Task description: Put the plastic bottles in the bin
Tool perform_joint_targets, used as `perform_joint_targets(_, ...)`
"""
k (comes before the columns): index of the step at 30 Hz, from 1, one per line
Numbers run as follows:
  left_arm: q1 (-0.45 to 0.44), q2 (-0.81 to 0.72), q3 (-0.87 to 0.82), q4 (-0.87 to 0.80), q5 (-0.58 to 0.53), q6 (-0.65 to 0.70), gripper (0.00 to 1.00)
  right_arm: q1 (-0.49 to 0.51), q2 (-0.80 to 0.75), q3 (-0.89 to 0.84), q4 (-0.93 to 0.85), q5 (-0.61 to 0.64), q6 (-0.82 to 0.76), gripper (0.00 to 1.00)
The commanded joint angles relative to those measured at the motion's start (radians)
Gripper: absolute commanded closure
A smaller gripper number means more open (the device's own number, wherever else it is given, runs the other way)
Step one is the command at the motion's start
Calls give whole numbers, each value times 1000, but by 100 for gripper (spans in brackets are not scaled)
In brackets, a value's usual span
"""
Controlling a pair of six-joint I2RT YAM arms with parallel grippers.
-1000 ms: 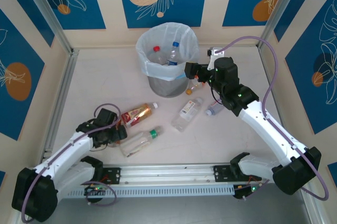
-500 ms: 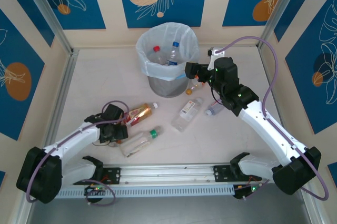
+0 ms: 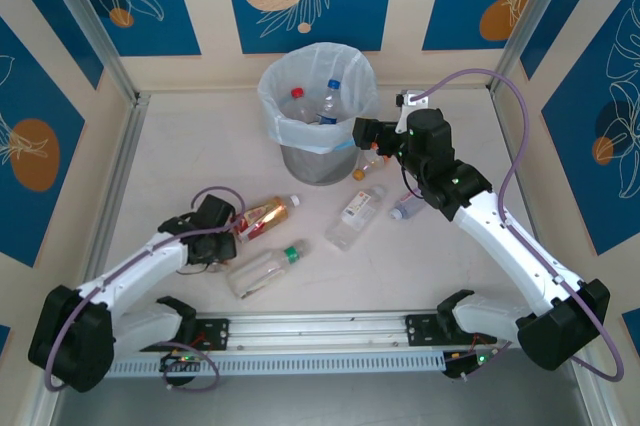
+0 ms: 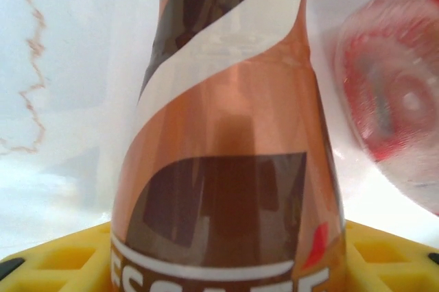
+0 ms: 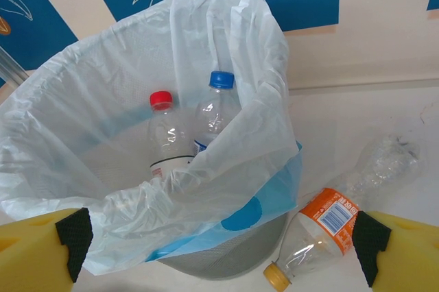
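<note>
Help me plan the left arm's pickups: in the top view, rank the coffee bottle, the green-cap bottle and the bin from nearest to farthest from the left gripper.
1. The coffee bottle, lying between the fingers of the left gripper.
2. The green-cap bottle, lying just to that gripper's near right.
3. The bin, at the back centre of the table.

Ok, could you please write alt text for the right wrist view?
A round grey metal bin lined with a translucent white plastic bag holds a red-capped clear plastic bottle and a blue-capped clear plastic bottle. A clear bottle with an orange label and yellow cap lies on the table beside the bin. The yellow fingers of the open right pincer frame the bottom corners.
</note>
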Motion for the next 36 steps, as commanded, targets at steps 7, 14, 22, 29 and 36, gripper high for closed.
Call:
perform_joint_targets(7, 10, -132, 54, -34, -54, -58, 43, -14, -38, -21, 18, 29, 42, 1)
perform_joint_targets(14, 11, -154, 120, 91, -121, -88, 43, -27, -69, -70, 56, 29, 90, 0)
perform_joint_targets(22, 11, -54, 233, 327, -84, -60, 44, -62, -88, -130, 121, -24, 143, 0)
perform_joint_targets(29, 10, 12, 342, 481, -69, 15, 44, -77, -110, -152, 116, -34, 163, 1)
perform_joint_targets(36, 10, 70, 459, 545, 5, 84, 45, -88, -146, -181, 112, -37, 179, 1)
